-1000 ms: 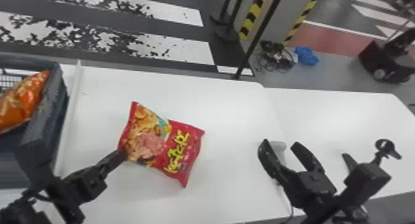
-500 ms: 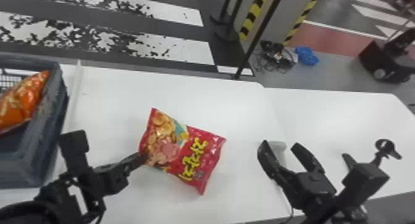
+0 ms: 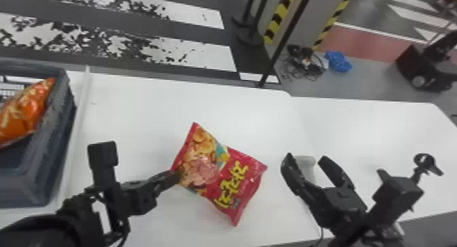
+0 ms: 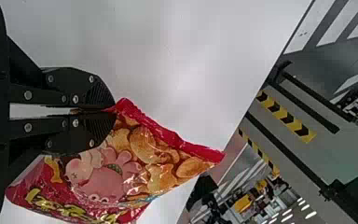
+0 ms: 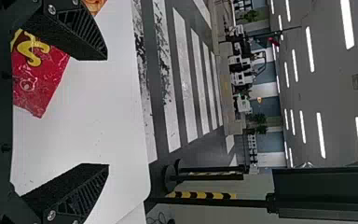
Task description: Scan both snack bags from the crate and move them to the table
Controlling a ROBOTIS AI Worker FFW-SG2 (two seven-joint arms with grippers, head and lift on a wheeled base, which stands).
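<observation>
Our left gripper (image 4: 113, 110) pinches the red snack bag (image 3: 217, 171) by one edge over the table (image 3: 136, 120), likely to set it down there.

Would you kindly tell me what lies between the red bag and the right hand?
The head view shows a bare stretch of white table between the red bag and the right hand.

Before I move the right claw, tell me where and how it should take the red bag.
Likely grip the red bag by its free end, from the robot's right: that thin edge faces the open right claw, while the left claw pinches the opposite side.
</observation>
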